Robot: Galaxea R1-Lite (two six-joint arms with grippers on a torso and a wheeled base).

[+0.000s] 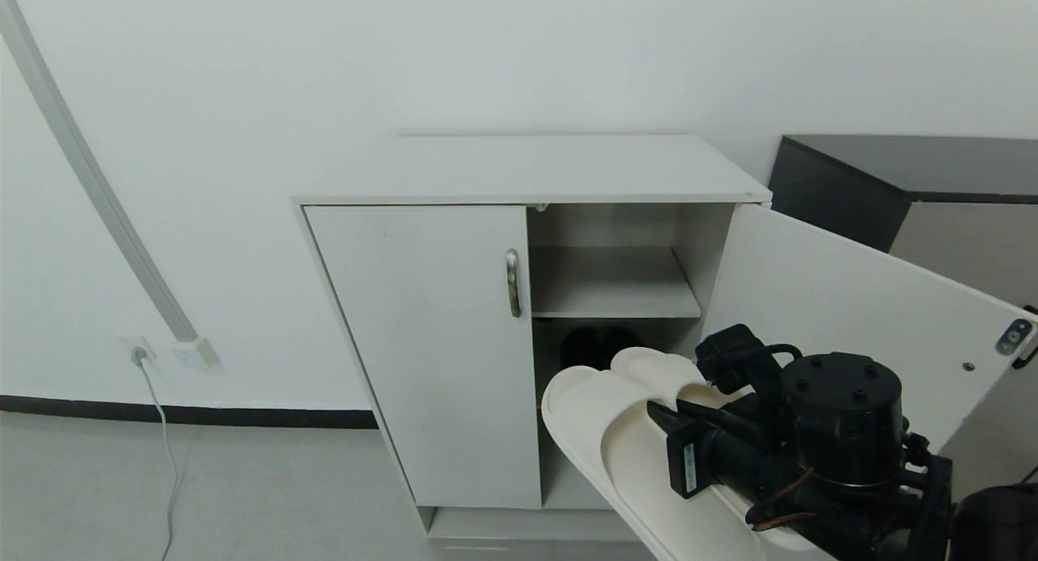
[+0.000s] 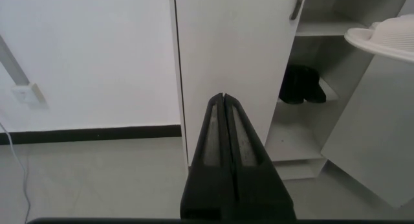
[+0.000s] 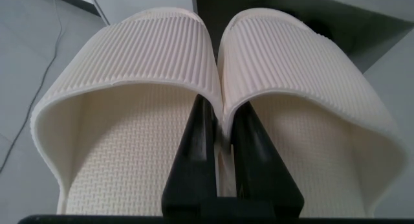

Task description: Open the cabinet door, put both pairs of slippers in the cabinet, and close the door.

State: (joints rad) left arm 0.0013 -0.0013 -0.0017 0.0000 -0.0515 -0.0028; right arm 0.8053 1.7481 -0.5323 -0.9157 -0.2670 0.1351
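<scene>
Right gripper point(image 3: 223, 114) jaws clamped on cream slippers point(image 1: 585, 407) where uppers meet; likely light, pliable foam. Left gripper point(image 2: 224, 102) jaws together.

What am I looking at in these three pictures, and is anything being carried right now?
The wide picture is from the robot's head; the other two are from cameras on each wrist. The right hand is shut on a pair of cream ribbed slippers, pinching their inner sides together, in front of the white two-door cabinet. Its right door stands open; a dark pair of slippers already sits on a shelf inside. The left hand is shut and empty.
</scene>
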